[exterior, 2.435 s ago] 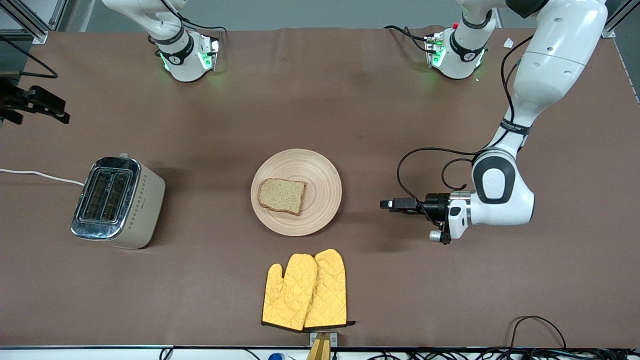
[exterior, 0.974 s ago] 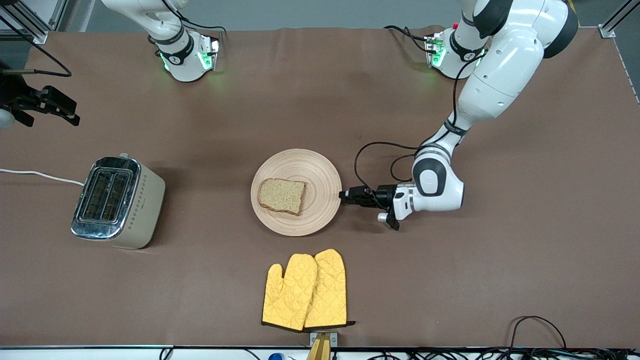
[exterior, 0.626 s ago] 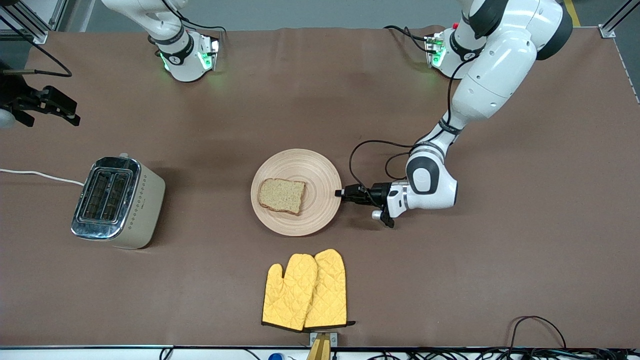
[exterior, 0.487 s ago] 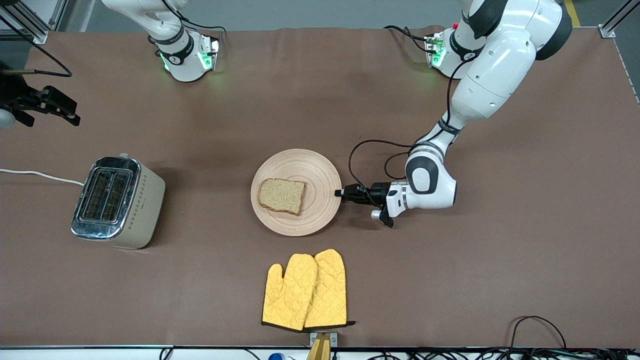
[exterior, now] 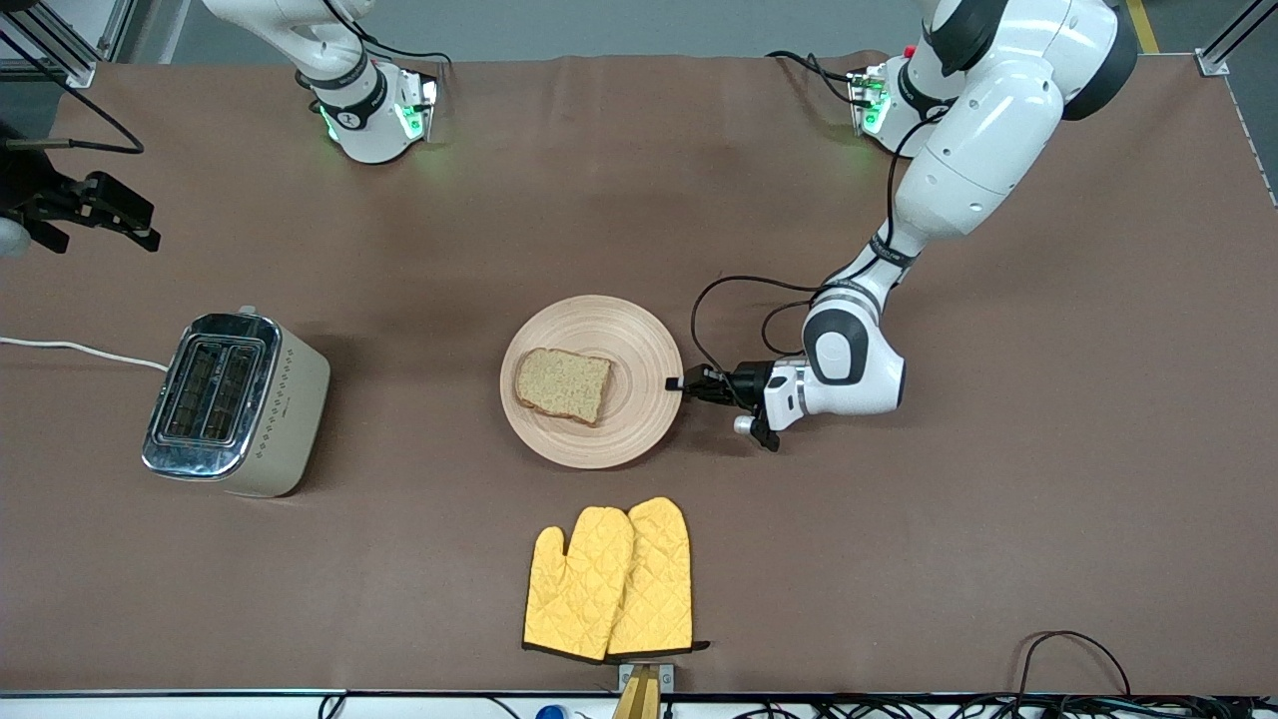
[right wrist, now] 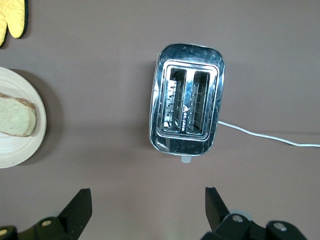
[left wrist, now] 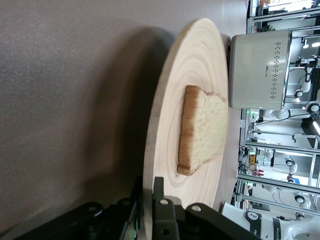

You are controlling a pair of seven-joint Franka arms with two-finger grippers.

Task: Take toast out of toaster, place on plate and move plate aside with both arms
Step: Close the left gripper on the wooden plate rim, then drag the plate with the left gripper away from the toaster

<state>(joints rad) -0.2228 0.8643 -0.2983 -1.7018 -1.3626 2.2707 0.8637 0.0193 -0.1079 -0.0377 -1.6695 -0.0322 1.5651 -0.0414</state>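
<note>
The toast lies on the round wooden plate in the middle of the table. My left gripper reaches in low from the left arm's end and is shut on the plate's rim. In the left wrist view the plate stands between the two fingers of the gripper, one above the rim and one below, with the toast on it. My right gripper hangs open and empty over the table at the right arm's end, above the toaster; it shows wide open in its own view.
The toaster stands toward the right arm's end, its white cord running off the table. A pair of yellow oven mitts lies nearer the front camera than the plate. The left arm's black cable loops beside the plate.
My left gripper moved in from the left arm's end to the plate's rim and closed on it; the plate shifted slightly. The right gripper barely moved.
</note>
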